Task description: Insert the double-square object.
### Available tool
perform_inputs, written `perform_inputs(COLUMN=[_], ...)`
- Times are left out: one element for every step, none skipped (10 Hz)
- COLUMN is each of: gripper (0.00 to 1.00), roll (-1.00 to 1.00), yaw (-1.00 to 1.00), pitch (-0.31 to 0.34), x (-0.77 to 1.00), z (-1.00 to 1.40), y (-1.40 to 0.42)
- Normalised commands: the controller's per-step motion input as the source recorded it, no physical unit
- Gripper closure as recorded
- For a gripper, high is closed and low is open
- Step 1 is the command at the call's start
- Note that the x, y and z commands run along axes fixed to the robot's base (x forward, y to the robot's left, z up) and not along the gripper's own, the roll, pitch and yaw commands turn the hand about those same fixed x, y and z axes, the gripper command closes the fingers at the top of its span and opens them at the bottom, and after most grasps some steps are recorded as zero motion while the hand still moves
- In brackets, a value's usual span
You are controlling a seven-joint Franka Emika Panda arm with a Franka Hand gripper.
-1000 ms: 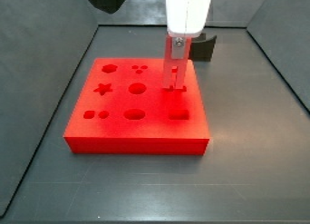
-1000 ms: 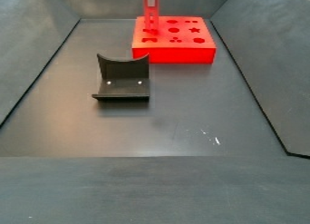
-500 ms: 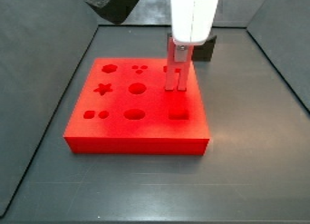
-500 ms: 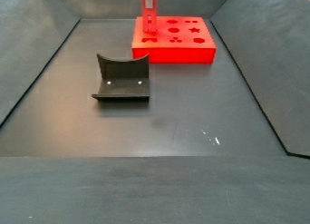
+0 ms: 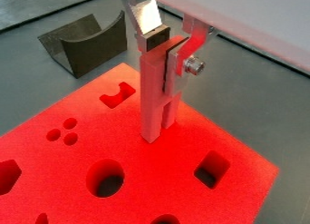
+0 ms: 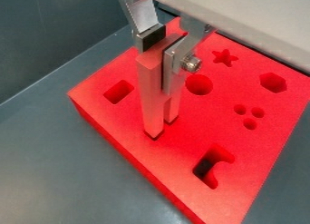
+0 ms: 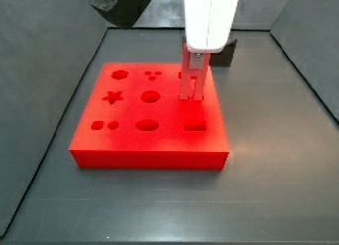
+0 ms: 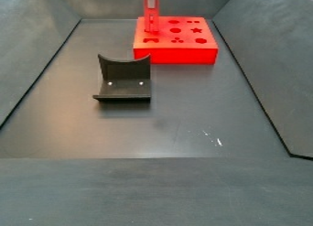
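Observation:
The double-square object [image 5: 154, 105] is a slim red peg with two prongs at its lower end. My gripper [image 5: 168, 51] is shut on its upper part and holds it upright over the wide red block [image 5: 248, 196]. The prong tips meet the block's top between the square hole [image 6: 118, 91] and the U-shaped hole. What lies under the tips is hidden. The peg [image 6: 155, 101] and gripper [image 6: 164, 48] show in both wrist views. In a side view the gripper [image 7: 195, 59] holds the peg [image 7: 189, 86] over the block's right half [image 7: 133, 147].
The dark grey curved holder [image 8: 123, 80] stands on the floor apart from the block [image 8: 184, 53]. It also shows in a wrist view [image 5: 85, 46]. The block has star, hexagon, three-dot and other shaped holes. Grey walls ring the floor.
My gripper has come down a little with the peg, bringing the prongs onto the block's top. The block and holder have not moved.

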Motion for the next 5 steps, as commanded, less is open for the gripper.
perform_inputs(gripper=[1.00,1.00,1.00,1.00,1.00], roll=[0.11,0.10,0.10,0.08,0.09], yaw=[0.00,0.00,0.00,0.00,0.00], pitch=[0.000,0.000,0.000,0.000,-0.006], x=[0.00,0.00,0.00,0.00,0.11], z=[-0.17,-0.18,-0.18,-0.20,-0.33], y=[0.00,0.00,0.00,0.00,-0.06])
